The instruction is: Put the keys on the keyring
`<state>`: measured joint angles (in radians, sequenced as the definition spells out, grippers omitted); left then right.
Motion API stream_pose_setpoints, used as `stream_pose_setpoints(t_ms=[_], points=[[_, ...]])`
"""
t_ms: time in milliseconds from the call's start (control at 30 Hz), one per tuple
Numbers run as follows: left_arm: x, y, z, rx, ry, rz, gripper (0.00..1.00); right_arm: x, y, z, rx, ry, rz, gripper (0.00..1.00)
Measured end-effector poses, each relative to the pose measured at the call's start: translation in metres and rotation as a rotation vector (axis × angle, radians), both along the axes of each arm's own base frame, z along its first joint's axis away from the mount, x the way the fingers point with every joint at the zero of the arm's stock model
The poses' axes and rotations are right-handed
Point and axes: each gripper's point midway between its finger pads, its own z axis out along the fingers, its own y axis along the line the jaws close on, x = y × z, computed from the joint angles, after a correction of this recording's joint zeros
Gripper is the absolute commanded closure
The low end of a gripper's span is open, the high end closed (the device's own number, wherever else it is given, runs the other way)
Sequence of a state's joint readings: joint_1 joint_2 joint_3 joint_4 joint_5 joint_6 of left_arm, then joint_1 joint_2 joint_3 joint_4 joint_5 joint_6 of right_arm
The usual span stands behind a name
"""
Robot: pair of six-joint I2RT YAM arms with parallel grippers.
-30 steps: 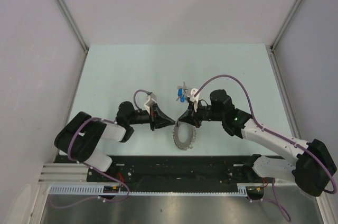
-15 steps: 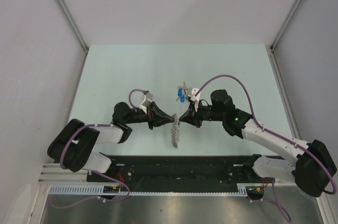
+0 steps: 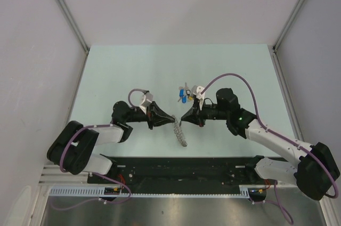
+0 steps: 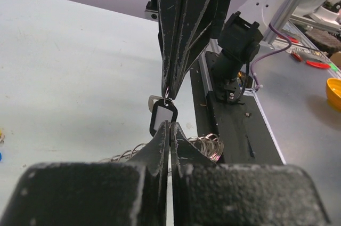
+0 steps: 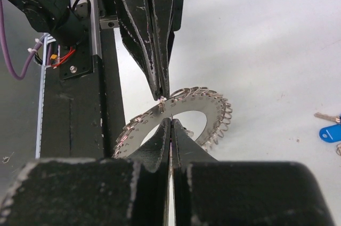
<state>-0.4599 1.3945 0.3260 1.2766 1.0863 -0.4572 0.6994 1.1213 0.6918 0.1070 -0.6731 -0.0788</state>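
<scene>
The keyring (image 3: 180, 132) is on edge, its lower rim on or just over the surface (image 3: 122, 71) (can't tell which). The left pincer (image 3: 171, 120) meets the keyring's top rim from one side and the right pincer (image 3: 185, 119) from the other, w/ their tips nearly touching there. Both are clenched tight, no gap btwn the fingers, and the left looks to be nipping the keyring's beaded rim, the right a key's small loop. In the right wrist view the opposing tip sits right on a coil at the outer edge.

1 black-rimmed oval key (image 4: 162, 119) shows at the keyring's top, btwn the 2 sets of tips, w/ its small loop at the right pincer's tip. Whether that loop is threaded onto a coil or only pressed against it is too small to tell. The other keys (image 3: 184, 96), w/ blue and yellow heads, lie in a loose cluster beyond the keyring — well apart from it, neither pincer on them.

Progress, as I read it, is early-to-mid. The keyring is secured and presented, and 1 key is at its rim, prob. mid-threading. Left to do: finish that 1, then fetch the cluster beyond the keyring and work each key on. Nothing shows as clearly hung on the keyring yet.
</scene>
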Motion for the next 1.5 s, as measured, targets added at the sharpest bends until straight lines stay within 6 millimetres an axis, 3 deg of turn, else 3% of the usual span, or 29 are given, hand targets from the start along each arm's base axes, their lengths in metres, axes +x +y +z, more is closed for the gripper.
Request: stream_pose_setpoints(t_ms=[500,867,1067,1267,1367,1500], points=[[0.012,0.003,0.010,-0.006,-0.088,-0.009,1.00,-0.002,0.001,0.003,0.014,0.005,0.015,1.00],[0.044,0.005,0.000,-0.002,-0.072,0.137,1.00,0.031,-0.014,-0.008,-0.048,-0.008,-0.201,1.00],[0.075,-0.016,0.024,-0.041,-0.119,0.166,1.00,0.040,-0.026,-0.006,-0.060,-0.021,-0.300,1.00],[0.087,-0.051,0.052,-0.103,-0.169,0.156,1.00,0.045,-0.041,0.007,-0.047,-0.052,-0.388,1.00],[0.087,-0.060,0.034,-0.086,-0.120,0.162,1.00,0.044,-0.047,0.014,-0.041,-0.067,-0.417,1.00],[0.082,-0.055,-0.023,0.003,0.031,0.201,1.00,0.044,-0.049,0.012,-0.049,-0.059,-0.425,1.00]])
